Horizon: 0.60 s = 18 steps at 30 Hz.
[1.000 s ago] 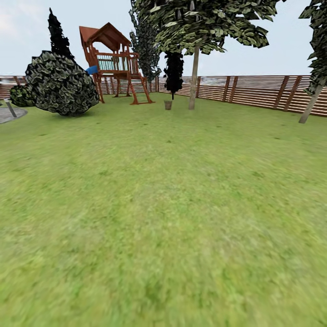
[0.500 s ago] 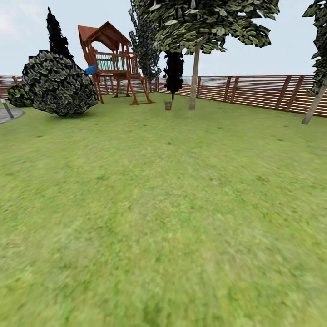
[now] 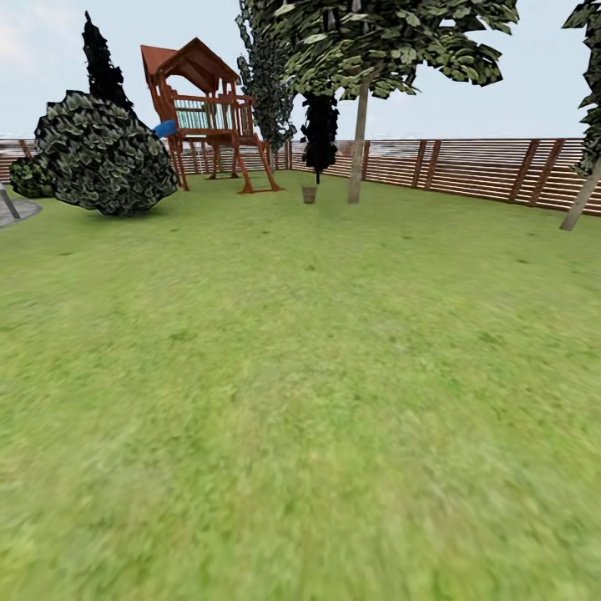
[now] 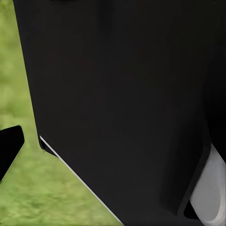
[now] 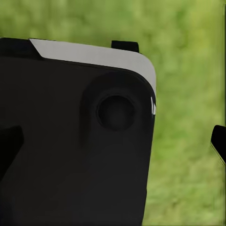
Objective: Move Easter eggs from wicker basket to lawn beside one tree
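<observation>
Far across the lawn [image 3: 300, 401], a wide sweep of mottled grass that takes up most of the head view, the garden's slatted wooden fence [image 3: 467, 167] runs along the back behind a play tower [image 3: 209, 117] and a rounded dark bush [image 3: 104, 154]. A pale-trunked tree [image 3: 359, 142] stands near the fence, and the small wicker basket [image 3: 309, 194] sits on the grass just beside it; the eggs are too small to make out at this range. Judging by the distance, the approach step is in hand: the next move calls for driving on toward the basket until it is within arm's reach. Both wrist views show dark housing over grass, so whether either end effector is apart or together cannot be told.
</observation>
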### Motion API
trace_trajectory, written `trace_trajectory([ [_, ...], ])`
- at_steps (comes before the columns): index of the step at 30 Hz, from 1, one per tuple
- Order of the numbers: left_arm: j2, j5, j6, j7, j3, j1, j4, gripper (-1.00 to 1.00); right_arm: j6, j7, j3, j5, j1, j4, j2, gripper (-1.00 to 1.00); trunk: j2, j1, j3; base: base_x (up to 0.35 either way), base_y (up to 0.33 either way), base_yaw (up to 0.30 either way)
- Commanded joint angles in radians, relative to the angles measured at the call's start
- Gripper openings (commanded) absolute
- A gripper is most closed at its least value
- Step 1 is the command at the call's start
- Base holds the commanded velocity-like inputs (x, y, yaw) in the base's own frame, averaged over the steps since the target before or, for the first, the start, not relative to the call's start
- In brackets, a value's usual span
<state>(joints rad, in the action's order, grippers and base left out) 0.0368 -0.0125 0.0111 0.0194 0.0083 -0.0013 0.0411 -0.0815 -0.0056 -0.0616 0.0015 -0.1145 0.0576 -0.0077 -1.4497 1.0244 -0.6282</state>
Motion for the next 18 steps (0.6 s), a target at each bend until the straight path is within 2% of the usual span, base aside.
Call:
trace_trajectory([
  [1,0.000,-0.001,0.001,0.002,0.001,0.000,0.000,1.00,-0.003,-0.001,-0.006,0.000,-0.001,-0.001,0.000,1.00,0.000,0.001,-0.001,0.340,0.000,0.000],
  [18,0.000,-0.001,0.001,0.002,0.001,0.000,0.000,1.00,-0.003,-0.001,-0.006,0.000,-0.001,-0.001,0.000,1.00,0.000,0.001,-0.001,0.340,0.000,0.000],
])
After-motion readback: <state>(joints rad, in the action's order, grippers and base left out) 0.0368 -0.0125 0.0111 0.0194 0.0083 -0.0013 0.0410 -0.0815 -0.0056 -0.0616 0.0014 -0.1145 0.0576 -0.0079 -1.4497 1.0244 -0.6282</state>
